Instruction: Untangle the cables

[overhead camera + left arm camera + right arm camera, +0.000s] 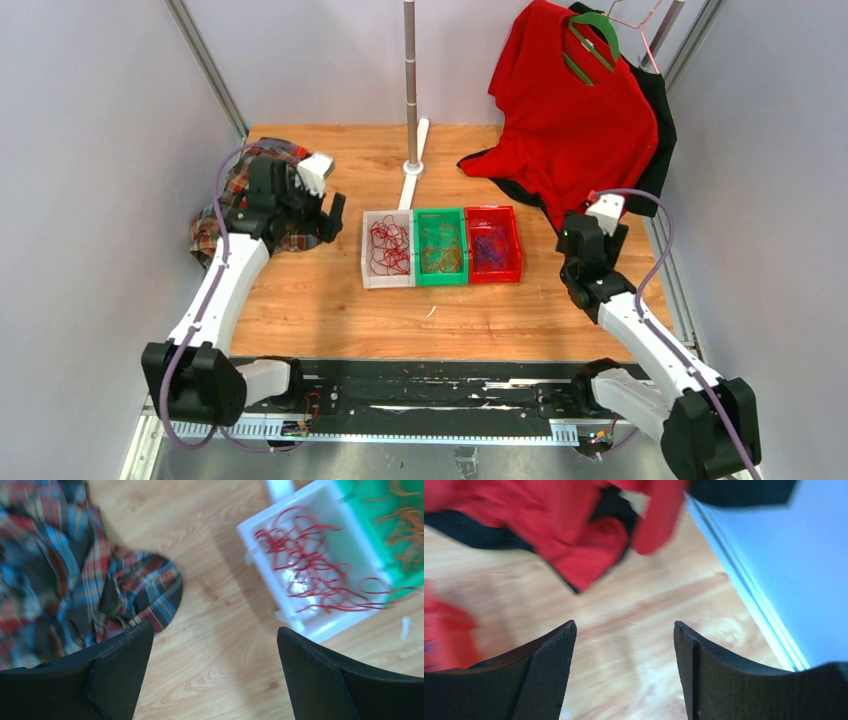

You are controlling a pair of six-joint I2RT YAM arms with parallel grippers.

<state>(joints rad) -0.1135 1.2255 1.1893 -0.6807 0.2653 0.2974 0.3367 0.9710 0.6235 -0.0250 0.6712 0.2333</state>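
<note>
Purple cables barely discernible inside red bin.

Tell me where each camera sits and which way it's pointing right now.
Top: fixed above and behind, looking down the table at three bins; left arm and right arm show.
Left wrist: looks down at plaid cloth and white bin of red cables; open left claw shows.
Right wrist: looks down at red shirt, table and wall; open right claw shows.
Shared: top and left wrist both show the plaid cloth and white bin.
</note>
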